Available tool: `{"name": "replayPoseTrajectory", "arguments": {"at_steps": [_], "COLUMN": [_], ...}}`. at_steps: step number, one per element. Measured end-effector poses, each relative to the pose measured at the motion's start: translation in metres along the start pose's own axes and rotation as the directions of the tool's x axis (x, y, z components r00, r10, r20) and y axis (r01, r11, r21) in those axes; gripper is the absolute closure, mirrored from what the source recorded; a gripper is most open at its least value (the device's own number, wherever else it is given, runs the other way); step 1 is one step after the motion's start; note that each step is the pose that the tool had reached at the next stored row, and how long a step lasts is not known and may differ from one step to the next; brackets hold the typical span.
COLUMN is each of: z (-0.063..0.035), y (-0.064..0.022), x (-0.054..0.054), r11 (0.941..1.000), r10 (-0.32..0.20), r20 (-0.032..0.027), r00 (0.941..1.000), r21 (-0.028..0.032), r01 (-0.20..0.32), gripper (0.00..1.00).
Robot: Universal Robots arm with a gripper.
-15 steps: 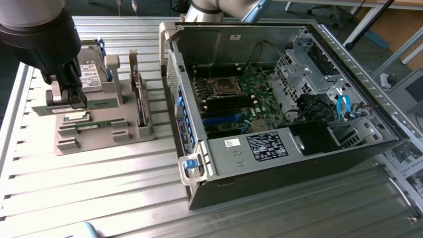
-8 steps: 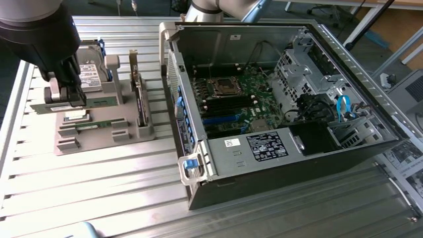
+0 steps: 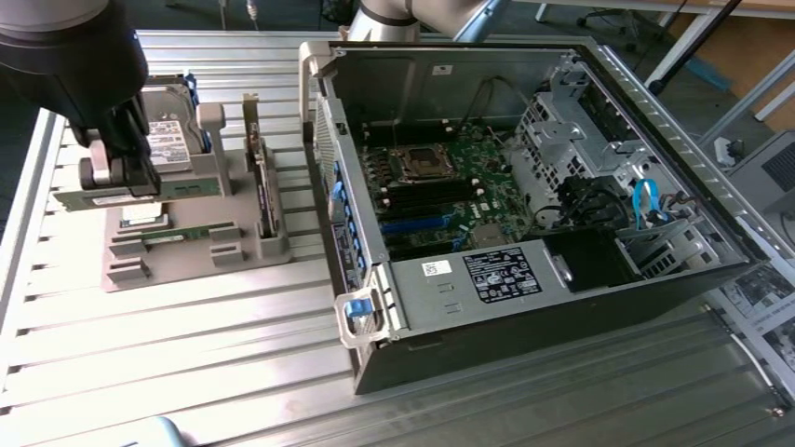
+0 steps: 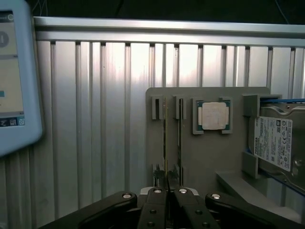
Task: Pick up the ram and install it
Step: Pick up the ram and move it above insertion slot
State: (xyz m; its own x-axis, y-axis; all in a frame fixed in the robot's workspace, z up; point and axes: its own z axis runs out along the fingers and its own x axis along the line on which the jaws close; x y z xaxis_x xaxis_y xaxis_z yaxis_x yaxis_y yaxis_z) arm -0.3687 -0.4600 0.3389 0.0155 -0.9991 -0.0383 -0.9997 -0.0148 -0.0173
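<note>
The ram (image 3: 155, 192) is a thin green stick with a white label. My gripper (image 3: 122, 184) is shut on its middle, and in the exterior view it looks raised a little above the grey holder (image 3: 249, 253). In the wrist view the ram (image 4: 165, 138) shows edge-on, held clear of the holder's slots in my closed fingertips (image 4: 157, 192). A look-alike stick (image 3: 186, 233) (image 4: 179, 138) sits beside it in the holder (image 4: 205, 162).
The open computer case (image 3: 646, 279) lies at the exterior view's right, its motherboard (image 3: 472, 158) with blue slots (image 3: 416, 224) facing up. The holder also carries a silver processor (image 4: 213, 116) and a hard drive (image 4: 276, 143). A screen (image 4: 14, 71) stands by the ribbed metal table (image 3: 186, 354).
</note>
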Motion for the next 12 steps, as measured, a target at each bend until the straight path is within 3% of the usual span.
{"name": "replayPoseTrajectory", "arguments": {"at_steps": [12], "z": [-0.0101], "y": [-0.0002], "x": [-0.0004], "r11": [1.0000], "r10": [0.000], "r20": [0.0000], "r00": [1.0000], "r21": [0.0001], "r01": [0.000], "gripper": [0.88]}}
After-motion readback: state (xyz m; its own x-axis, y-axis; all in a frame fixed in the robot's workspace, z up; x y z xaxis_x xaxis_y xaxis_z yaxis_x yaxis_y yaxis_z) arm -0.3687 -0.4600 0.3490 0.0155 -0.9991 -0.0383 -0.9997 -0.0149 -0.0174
